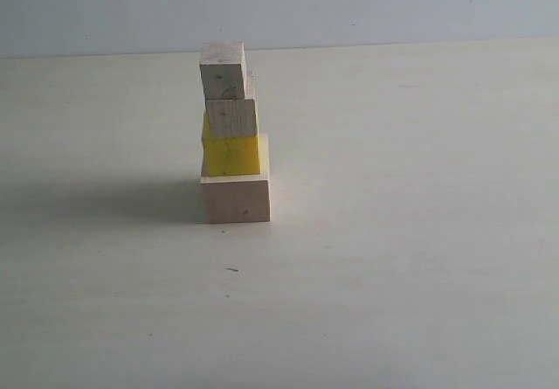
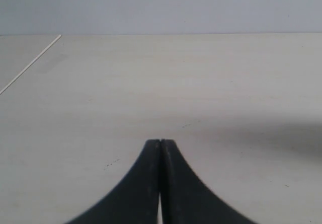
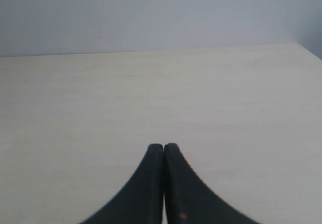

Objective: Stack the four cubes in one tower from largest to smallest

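In the exterior view the tower (image 1: 233,140) stands left of the table's middle. Its base is the large pale wood cube (image 1: 237,198), with the yellow cube (image 1: 231,155) on top of it. A small bare wood cube (image 1: 232,118) rests on the yellow one, and another small wood cube (image 1: 223,71) sits uppermost, shifted a little to the left. Neither gripper shows in the exterior view. My left gripper (image 2: 160,142) is shut over bare table, nothing between its black fingers. My right gripper (image 3: 163,146) is likewise shut and holds nothing. No cube shows in either wrist view.
The pale table (image 1: 393,232) runs back to a grey-white wall (image 1: 349,4). A thin white line (image 2: 30,65) crosses the table's corner in the left wrist view. The tower casts a shadow (image 1: 113,198) to its left.
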